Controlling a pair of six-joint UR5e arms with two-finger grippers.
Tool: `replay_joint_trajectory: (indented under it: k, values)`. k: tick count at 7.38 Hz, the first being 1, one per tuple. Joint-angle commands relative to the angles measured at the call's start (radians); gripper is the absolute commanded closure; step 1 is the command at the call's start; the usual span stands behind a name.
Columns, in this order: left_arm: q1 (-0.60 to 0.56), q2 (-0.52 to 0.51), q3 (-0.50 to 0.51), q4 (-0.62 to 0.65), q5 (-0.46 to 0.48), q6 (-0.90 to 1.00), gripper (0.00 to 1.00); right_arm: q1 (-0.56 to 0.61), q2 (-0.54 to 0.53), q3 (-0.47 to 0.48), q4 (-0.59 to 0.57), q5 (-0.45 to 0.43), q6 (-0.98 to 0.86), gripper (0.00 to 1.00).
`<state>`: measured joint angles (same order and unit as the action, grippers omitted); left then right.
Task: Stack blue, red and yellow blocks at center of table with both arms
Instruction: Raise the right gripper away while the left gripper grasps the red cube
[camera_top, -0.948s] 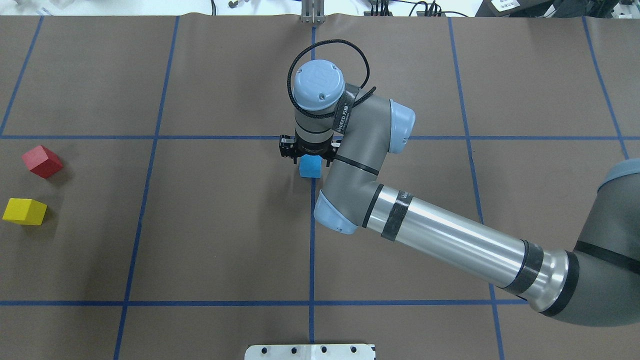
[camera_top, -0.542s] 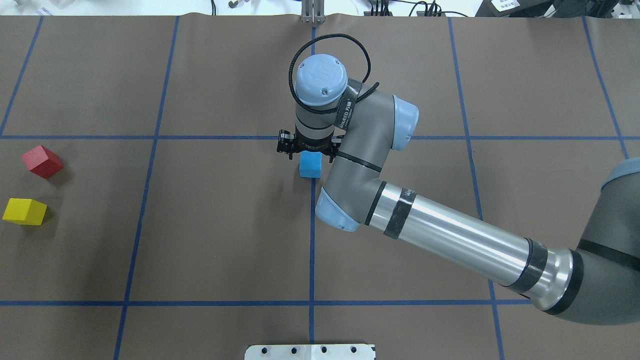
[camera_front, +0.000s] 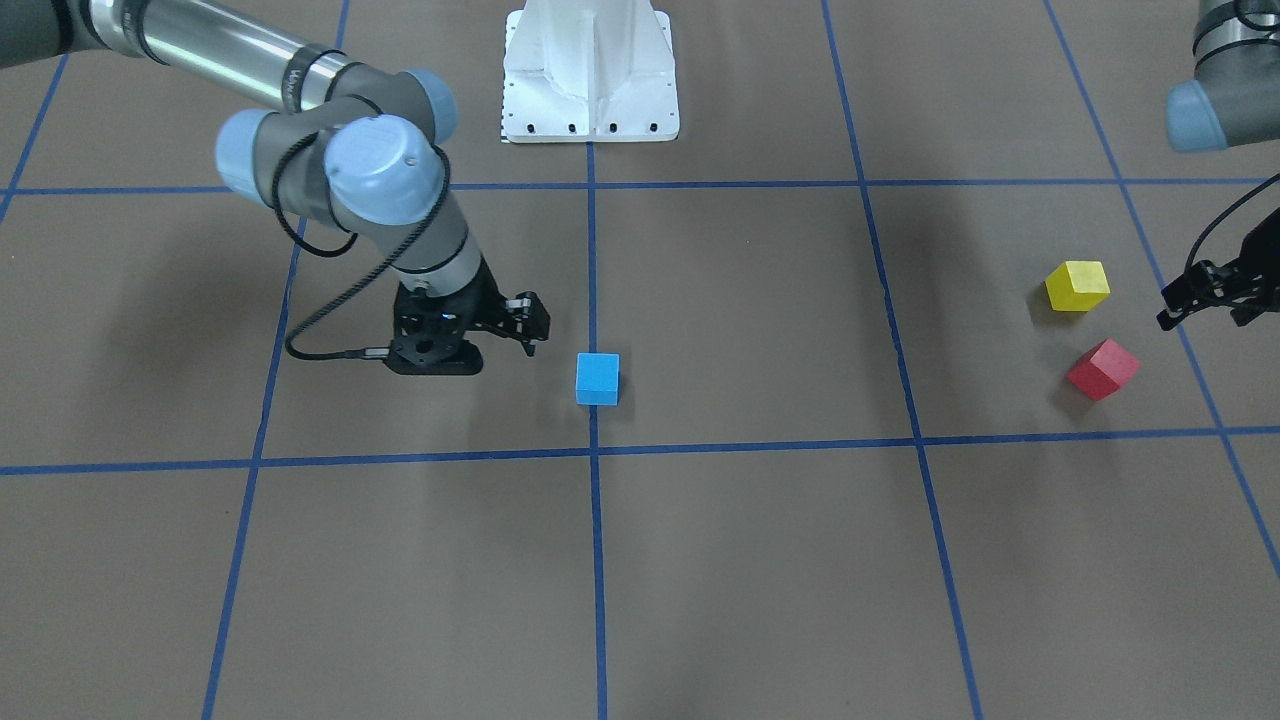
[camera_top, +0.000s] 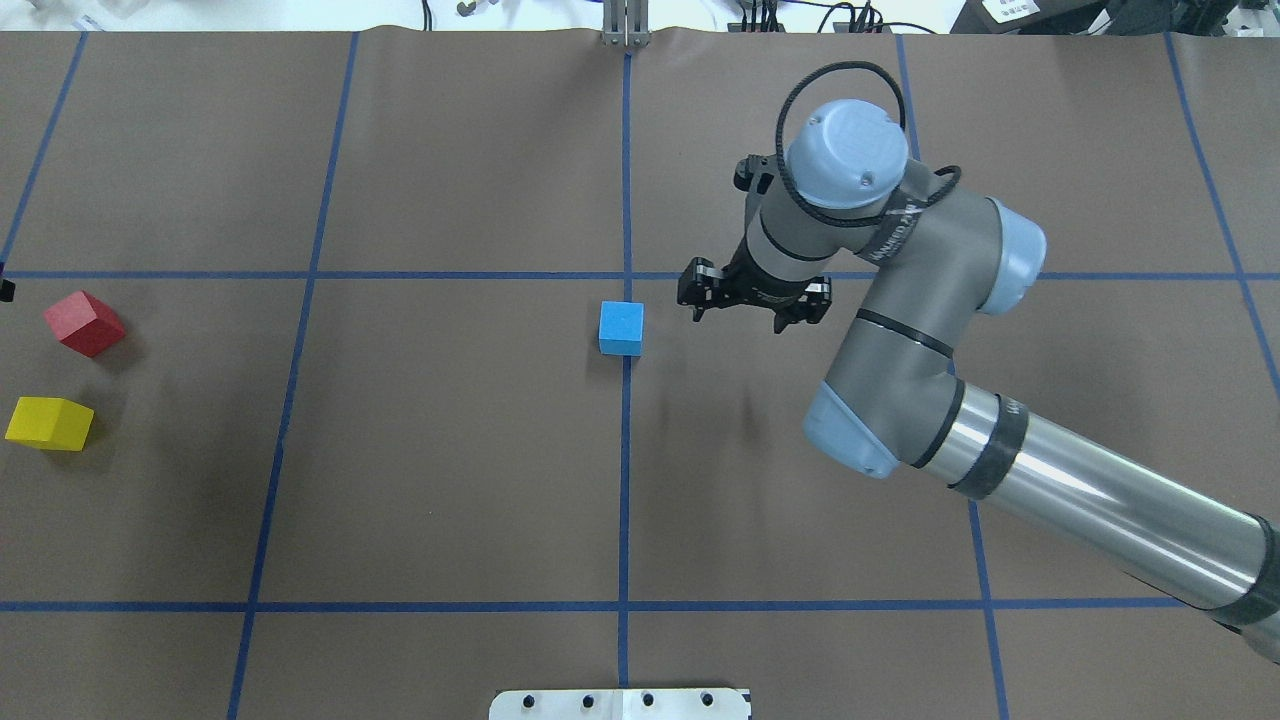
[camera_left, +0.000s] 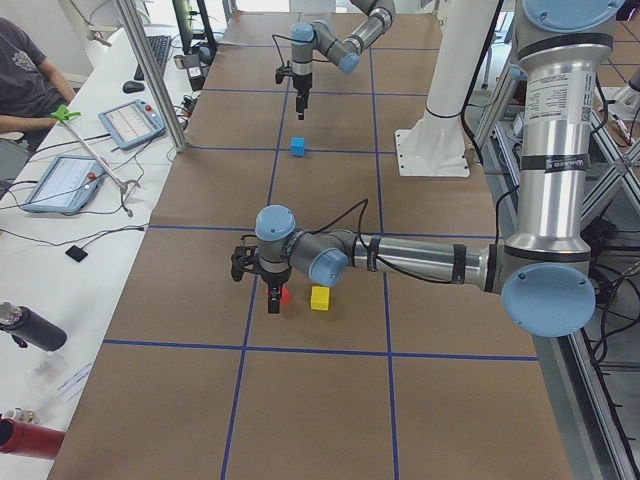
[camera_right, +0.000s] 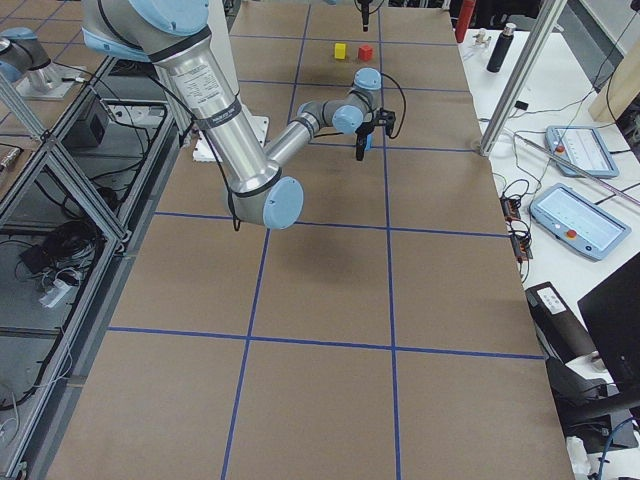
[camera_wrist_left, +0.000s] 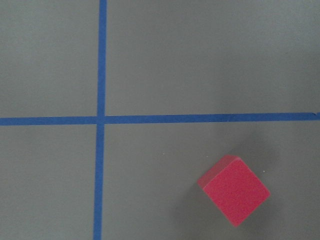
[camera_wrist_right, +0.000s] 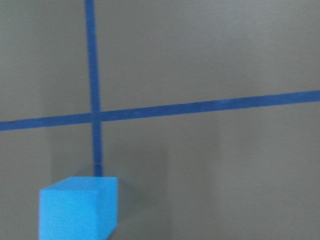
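The blue block (camera_top: 621, 328) rests alone on the table (camera_top: 450, 480) at the centre tape crossing, also visible as the blue block (camera_front: 597, 379) (camera_wrist_right: 79, 207). My right gripper (camera_top: 752, 314) hovers open and empty just to its right, clear of it. At the far left lie the red block (camera_top: 84, 323) (camera_front: 1102, 368) and the yellow block (camera_top: 48, 423) (camera_front: 1077, 286). My left gripper (camera_front: 1205, 316) hangs open beside and above them, nothing between its fingers. The left wrist view looks down on the red block (camera_wrist_left: 234, 196).
The white pedestal base (camera_front: 590, 80) stands at the robot's edge of the table. A person (camera_left: 25, 70) sits at a side desk with tablets (camera_left: 130, 120). Bottles (camera_right: 497, 45) stand beyond the table's long edge.
My right gripper was directly over the blue block, then rose and swung off to the right. The block stayed put. A tip of the left gripper now shows at the overhead view's left edge.
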<state>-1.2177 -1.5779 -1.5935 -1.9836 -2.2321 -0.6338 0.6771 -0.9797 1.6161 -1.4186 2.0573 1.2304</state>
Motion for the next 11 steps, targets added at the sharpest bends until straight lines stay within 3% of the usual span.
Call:
replay_joint_trajectory:
  k: [1,3,4,11]
  values:
    - [0.032,-0.048,0.058,-0.009,0.005,-0.183,0.0,0.013,-0.086,0.05,0.001,0.011,0.0,0.0]
    - [0.114,-0.089,0.066,-0.021,0.043,-0.458,0.0,0.027,-0.103,0.056,0.001,0.011,0.0,0.0]
    - [0.188,-0.087,0.066,-0.044,0.137,-0.516,0.0,0.038,-0.12,0.068,0.003,0.011,0.0,0.0]
    - [0.193,-0.06,0.079,-0.046,0.143,-0.483,0.04,0.041,-0.142,0.081,0.001,-0.006,0.012,0.0]
